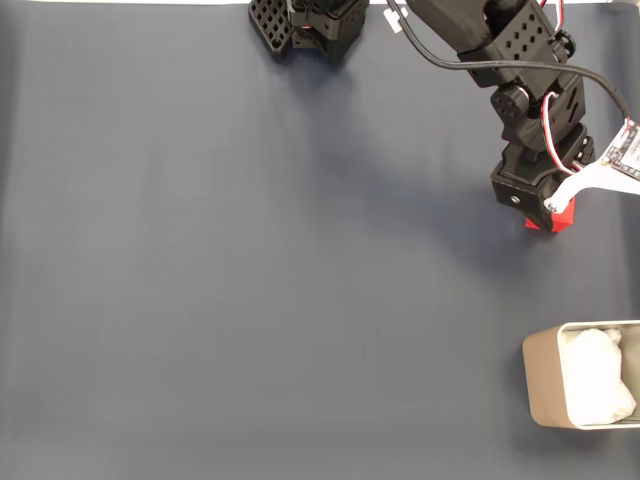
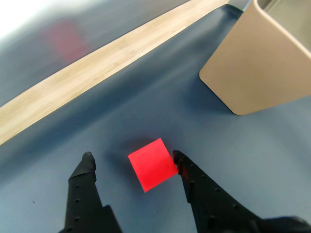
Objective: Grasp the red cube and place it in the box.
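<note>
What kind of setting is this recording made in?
Probably a hobby or lab tabletop: a dark blue mat over a light wooden surface, with a black 3D-printed-looking arm whose pincer straddles a red cube near a box.

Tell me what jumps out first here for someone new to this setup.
The red cube stands out: bright against the dark blue-grey mat, between the open fingers of the gripper in the wrist view, the right finger at or near its edge. In the fixed view the black arm hangs over the cube at upper right. The beige box sits at lower right, apart from the cube, something white inside.
</note>
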Tool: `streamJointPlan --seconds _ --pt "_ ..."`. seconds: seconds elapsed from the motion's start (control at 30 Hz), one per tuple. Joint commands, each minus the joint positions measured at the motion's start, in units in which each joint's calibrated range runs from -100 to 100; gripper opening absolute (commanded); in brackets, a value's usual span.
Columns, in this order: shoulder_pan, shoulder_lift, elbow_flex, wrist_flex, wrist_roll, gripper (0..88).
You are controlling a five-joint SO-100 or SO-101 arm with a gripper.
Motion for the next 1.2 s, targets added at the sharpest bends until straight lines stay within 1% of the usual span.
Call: streamJointPlan --seconds 0.0,0.6,0.97,1.17 --pt "-0.76 -2.65 0.34 -0.38 -0.05 37.1" --pt "-1.61 -6.73 4.63 0.44 -0.10 35.9" --pt "-0.68 -10.80 6.82 1.67 -1.03 29.2" --pt "-0.68 -11.41 6.82 1.35 -1.22 22.3"
